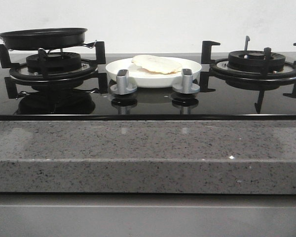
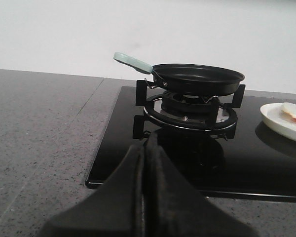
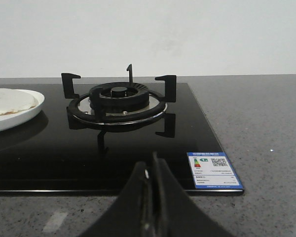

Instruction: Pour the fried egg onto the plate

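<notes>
Fried egg (image 1: 157, 64) on plate (image 1: 138, 79), well apart from both pincers.

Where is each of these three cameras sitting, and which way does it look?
Front view: low before the counter, facing the stove; no robot parts show.
Left wrist view: on the left arm, facing the frying pan; the shut left gripper shows.
Right wrist view: on the right arm, facing the bare burner; the shut right gripper shows.
All share the plate with the fried egg.
</notes>
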Controlling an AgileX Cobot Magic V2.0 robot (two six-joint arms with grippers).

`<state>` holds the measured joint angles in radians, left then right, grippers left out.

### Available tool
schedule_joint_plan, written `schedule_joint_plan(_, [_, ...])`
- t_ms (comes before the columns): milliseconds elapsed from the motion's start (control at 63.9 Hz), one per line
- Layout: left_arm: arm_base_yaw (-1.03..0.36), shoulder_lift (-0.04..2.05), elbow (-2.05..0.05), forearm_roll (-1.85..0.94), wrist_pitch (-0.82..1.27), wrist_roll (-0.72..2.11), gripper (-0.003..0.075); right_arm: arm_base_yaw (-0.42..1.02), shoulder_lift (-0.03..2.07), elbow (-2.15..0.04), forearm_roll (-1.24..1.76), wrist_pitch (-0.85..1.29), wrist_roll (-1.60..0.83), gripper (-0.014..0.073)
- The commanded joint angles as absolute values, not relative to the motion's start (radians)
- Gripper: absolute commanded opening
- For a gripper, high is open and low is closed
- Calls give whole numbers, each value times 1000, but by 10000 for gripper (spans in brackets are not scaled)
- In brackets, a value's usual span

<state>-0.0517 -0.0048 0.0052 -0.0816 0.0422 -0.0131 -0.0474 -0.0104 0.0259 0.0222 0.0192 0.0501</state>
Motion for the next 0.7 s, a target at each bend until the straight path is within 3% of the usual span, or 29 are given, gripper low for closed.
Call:
schedule_joint_plan(0, [-48,-22,12,-81,-36,-20,-19,-52,-31,21,0,-61,61,-68])
schedule_joint_plan(688, [-48,-22,12,-81,-36,-20,-19,-52,-31,21,24,-37,61,-68])
